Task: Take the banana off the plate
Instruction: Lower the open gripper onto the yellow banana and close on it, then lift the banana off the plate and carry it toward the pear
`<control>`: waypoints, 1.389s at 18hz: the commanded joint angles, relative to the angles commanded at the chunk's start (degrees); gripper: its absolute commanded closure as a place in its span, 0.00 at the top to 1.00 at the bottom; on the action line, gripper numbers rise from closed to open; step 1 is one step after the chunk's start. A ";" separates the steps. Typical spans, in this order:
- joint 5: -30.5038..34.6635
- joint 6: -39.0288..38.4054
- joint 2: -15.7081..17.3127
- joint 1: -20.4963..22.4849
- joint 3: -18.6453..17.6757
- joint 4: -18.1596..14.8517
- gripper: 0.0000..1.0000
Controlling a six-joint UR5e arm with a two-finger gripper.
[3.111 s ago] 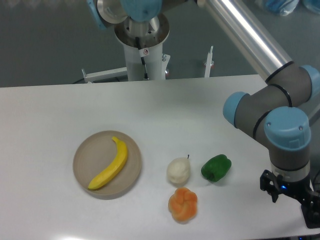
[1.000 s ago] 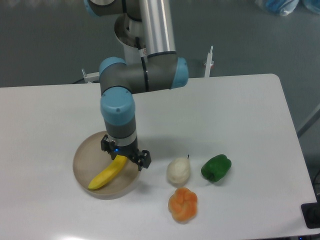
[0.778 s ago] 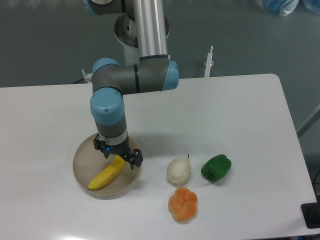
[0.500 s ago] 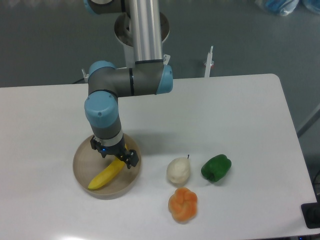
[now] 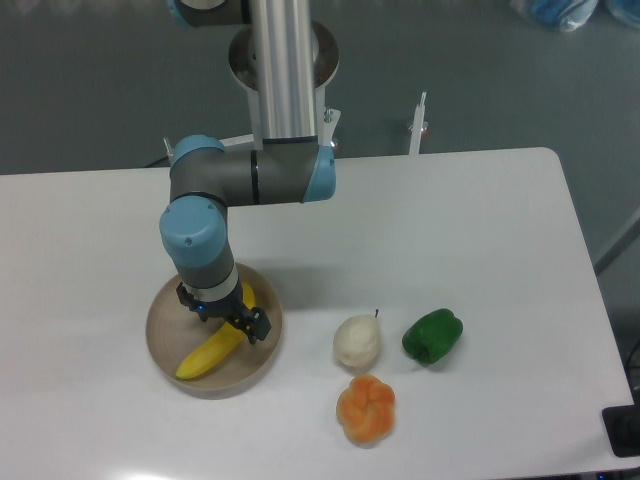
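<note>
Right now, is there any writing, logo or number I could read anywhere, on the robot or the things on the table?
None that can be read.
The small red mark on the white pedestal behind the table: too small and blurred to read.
The banana, plate and gripper: no text visible.

The gripper (image 5: 222, 314) is covering the upper part of the banana (image 5: 209, 350), so whether its fingers are touching the fruit cannot be told. The arm (image 5: 275, 80) is running out of the top edge. A blue object (image 5: 560, 12) is being cut off at the top right corner.
</note>
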 joint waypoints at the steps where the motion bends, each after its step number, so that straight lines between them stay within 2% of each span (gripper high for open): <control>1: 0.00 0.00 0.09 -0.09 0.00 0.00 0.85; 3: -0.18 0.17 0.00 -0.09 -0.09 0.09 0.58; 4: -0.18 0.18 0.00 -0.09 -0.09 0.09 0.50; 5: -0.18 0.18 0.09 -0.09 -0.09 0.09 0.46; 15: -0.53 0.88 0.88 0.17 0.18 0.00 0.31; 17: -0.53 1.40 2.45 0.53 0.26 -0.26 0.31; 20: -0.26 7.01 6.05 2.63 0.44 -1.23 0.31; 23: -0.35 11.93 9.83 7.98 1.58 -7.80 0.31; 25: -0.35 16.59 10.55 11.68 2.55 -8.61 0.31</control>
